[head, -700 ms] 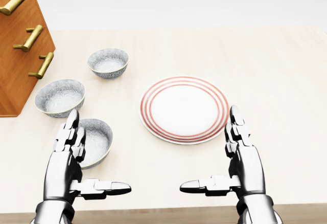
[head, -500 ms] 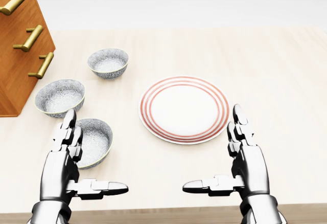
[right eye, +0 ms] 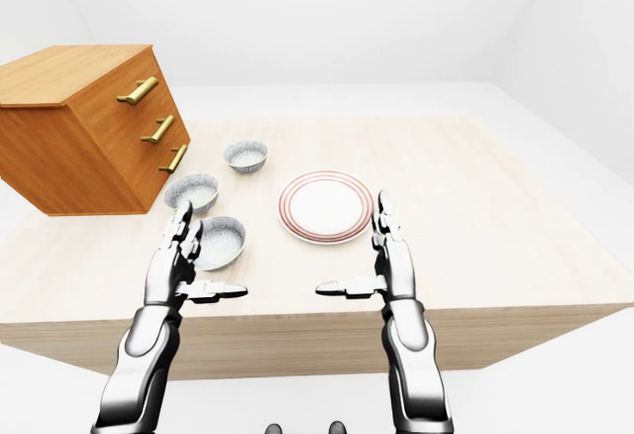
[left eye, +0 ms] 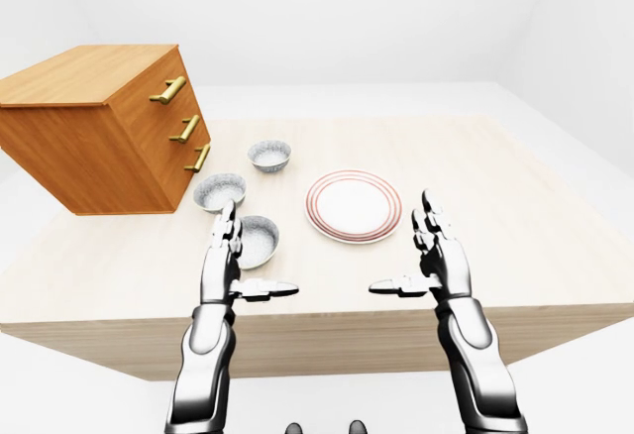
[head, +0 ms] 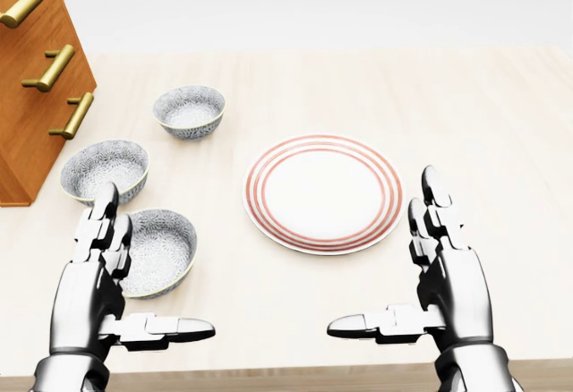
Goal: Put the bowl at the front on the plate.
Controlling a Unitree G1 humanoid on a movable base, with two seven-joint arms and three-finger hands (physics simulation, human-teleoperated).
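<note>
Head view: the plate [head: 322,191] with red rings is my reference. The three speckled bowls all lie to its left. The nearest bowl [head: 159,251] sits left of the plate and lower in the view, close to it but not touching. I take this one as the bowl at the front.

My left hand [head: 89,294] is on the far side of that bowl from the plate, spread wide with fingers straight and thumb pointing toward the plate, holding nothing. Its fingers overlap the bowl's left rim in this view. I cannot tell whether they touch it.

My right hand [head: 452,289] is just right of the plate and lower, spread the same way and empty.

- **Sliding:** if I close in from the side, the straight fingers could push the bowl along the table [head: 483,115] toward the plate instead of gripping it.
- **Grip:** three fingers on a thin, curved rim looks a weak hold. The bowl could tip or slip out during the lift.
- **Wrong bowl:** the middle bowl [head: 105,170], farther left of the plate and higher in the view, is close enough for a stray fingertip to knock.
- **Placement:** setting the bowl down off-centre could catch the plate's raised edge and leave it tilted.
- **Right hand:** it is close enough to nudge the plate if it drifts.
</note>
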